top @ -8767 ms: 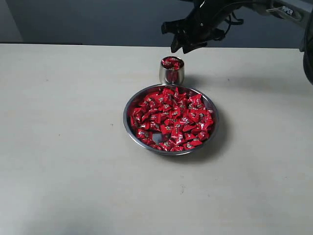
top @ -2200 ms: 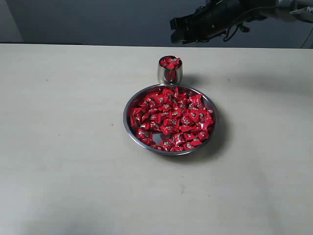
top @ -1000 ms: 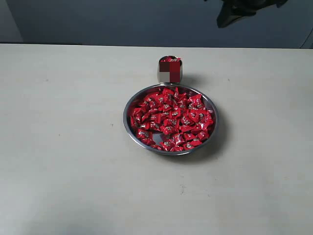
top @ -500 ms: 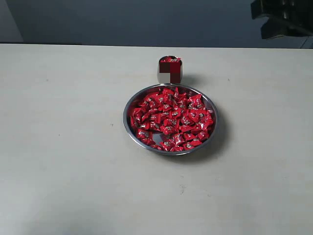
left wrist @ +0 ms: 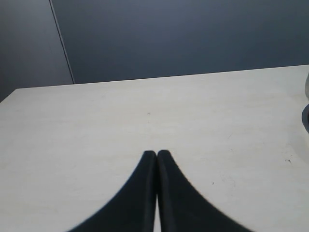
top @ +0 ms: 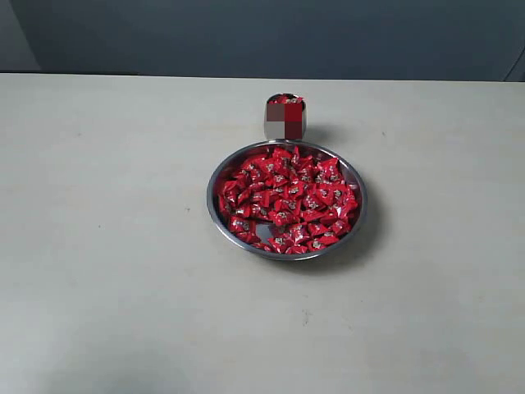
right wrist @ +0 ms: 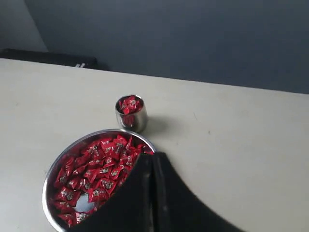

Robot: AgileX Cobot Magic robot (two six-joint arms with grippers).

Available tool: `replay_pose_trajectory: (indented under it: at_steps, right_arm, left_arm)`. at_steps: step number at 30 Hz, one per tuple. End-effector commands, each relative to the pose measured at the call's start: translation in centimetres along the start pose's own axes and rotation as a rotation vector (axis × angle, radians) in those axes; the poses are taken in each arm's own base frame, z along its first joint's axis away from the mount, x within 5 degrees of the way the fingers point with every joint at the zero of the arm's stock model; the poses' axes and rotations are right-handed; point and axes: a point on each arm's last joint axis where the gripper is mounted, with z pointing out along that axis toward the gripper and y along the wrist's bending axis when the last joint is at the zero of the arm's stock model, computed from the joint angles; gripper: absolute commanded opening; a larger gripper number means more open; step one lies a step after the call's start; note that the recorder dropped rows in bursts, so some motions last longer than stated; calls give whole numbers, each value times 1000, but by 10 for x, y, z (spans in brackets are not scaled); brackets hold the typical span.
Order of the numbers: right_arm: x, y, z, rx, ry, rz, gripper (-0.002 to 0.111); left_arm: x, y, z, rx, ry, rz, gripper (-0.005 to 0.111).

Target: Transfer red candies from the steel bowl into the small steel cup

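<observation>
The left gripper (left wrist: 157,155) shows only in its own wrist view. Its two dark fingers are pressed together along their whole length, with nothing between them. It hangs over a bare stretch of the pale bench (top: 107,246). A sliver of steel edges into that view, too little to tell which vessel it is.

The steel bowl (top: 264,232) sits near the middle of the bench, a little toward the right side. It is wide and shallow, and red candies (top: 287,197) cover nearly all of its floor in a loose layer. Only a small bare patch of steel shows near the rim closest to the bench's front edge.

The small steel cup (right wrist: 131,123) stands upright just behind the bowl, toward the far edge of the bench. It is just beside the bowl's far rim; whether the two touch cannot be told. The cup is full, with red candies heaped to its brim and a few standing above it.

The right gripper (right wrist: 153,157) also shows only in its wrist view. Its jaws are closed tight against each other and grip nothing. There, its tip lies over the bowl's rim, apart from the cup.
</observation>
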Motion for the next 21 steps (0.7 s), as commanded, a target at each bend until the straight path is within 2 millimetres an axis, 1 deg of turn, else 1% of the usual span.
replay_pose_trajectory:
  at_steps: [1, 4, 8, 10, 17, 21]
  right_arm:
    - [14, -1, -28, 35, -97, -50, -1]
    - [25, -3, -41, 64, -128, -91, -1]
    - [34, -5, -47, 85, -162, -116, -1]
    - [38, -6, -45, 95, -182, -127, -1]
    - [54, -12, -23, 125, -264, -171, -1]
    - [59, -11, -20, 99, -210, -118, -1]
  left_arm:
    - [-3, 0, -1, -3, -18, 0, 0]
    - [-3, 0, -1, -3, -18, 0, 0]
    - [-3, 0, -1, -3, -18, 0, 0]
    - [-3, 0, -1, -3, -18, 0, 0]
    - [-3, 0, -1, -3, -18, 0, 0]
    - [-3, 0, -1, -3, -18, 0, 0]
